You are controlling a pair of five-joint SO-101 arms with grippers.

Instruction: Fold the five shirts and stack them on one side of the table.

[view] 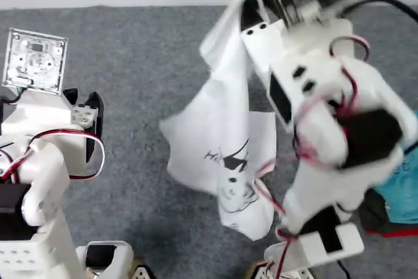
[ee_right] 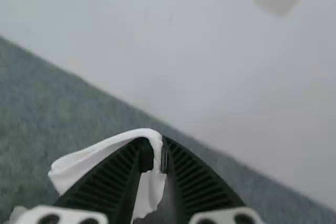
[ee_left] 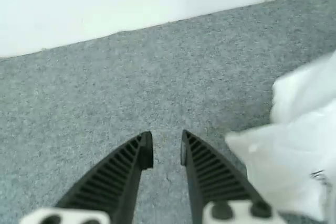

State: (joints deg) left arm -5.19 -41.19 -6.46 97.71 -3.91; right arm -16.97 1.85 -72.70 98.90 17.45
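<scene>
Over the middle of the table [view: 130, 50], a white shirt [view: 219, 142] hangs from a thin pinch.
Near the left edge the left gripper [ee_left: 167, 150] hangs empty, jaws narrowly apart; the right gripper [ee_right: 156, 153] clamps one fold, which may slip, dropping the shirt crumpled.

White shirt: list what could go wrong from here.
1. The right gripper pinches only a thin fold of the white shirt; the fold could slip out.
2. The shirt hangs bunched, so it may land crumpled.
3. The left gripper holds nothing, so the shirt may twist.
</scene>
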